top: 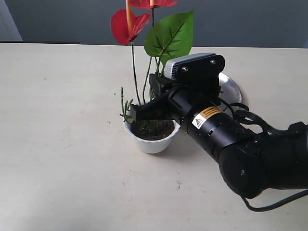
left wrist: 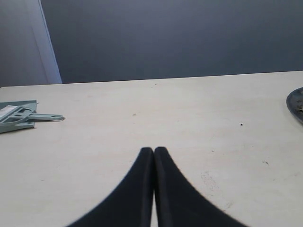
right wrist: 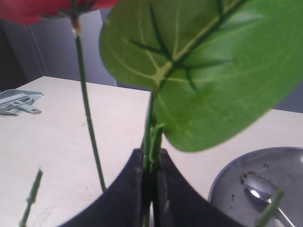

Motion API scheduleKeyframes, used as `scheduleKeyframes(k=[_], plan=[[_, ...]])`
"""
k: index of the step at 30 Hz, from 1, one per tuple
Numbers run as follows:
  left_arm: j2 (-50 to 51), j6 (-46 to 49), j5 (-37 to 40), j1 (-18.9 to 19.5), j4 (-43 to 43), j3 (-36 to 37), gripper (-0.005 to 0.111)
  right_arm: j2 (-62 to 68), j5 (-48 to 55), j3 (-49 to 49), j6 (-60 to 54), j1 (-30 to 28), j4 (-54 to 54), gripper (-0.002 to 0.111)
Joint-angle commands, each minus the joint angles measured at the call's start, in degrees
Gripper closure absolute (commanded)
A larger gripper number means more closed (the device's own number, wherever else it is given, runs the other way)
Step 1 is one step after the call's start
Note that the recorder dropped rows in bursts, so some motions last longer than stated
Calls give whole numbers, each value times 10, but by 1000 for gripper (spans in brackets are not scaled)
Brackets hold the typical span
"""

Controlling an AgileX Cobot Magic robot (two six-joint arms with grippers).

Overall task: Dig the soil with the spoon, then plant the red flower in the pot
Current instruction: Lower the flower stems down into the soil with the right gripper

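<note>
The white pot [top: 152,143] stands mid-table with dark soil [top: 162,130] inside. The red flower [top: 126,24] rises from it, its green leaf [top: 169,36] beside the petals and its thin stems reaching down into the soil. My right gripper [top: 139,111] hovers just over the pot rim, shut on the bundled stems [right wrist: 150,142]; the leaf [right wrist: 208,71] fills the right wrist view. The spoon [right wrist: 258,187] lies in the steel plate [right wrist: 232,177]. My left gripper [left wrist: 154,150] is shut on nothing above bare table, and it is out of the exterior view.
The steel plate [top: 230,88] sits behind the right wrist, close to the pot. A pale green dustpan and brush [left wrist: 19,116] lies far off on the table. The plate's edge [left wrist: 296,101] shows in the left wrist view. A cable trails from the right arm.
</note>
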Motion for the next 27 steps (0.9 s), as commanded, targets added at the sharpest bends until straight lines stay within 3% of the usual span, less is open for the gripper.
scheduleKeyframes(k=[1,27], plan=[[-3,-2,-2,0,0,0,106,8,70,12,-1,0,16,108],[-3,-2,-2,0,0,0,106,8,63,42,5,0,19,108]])
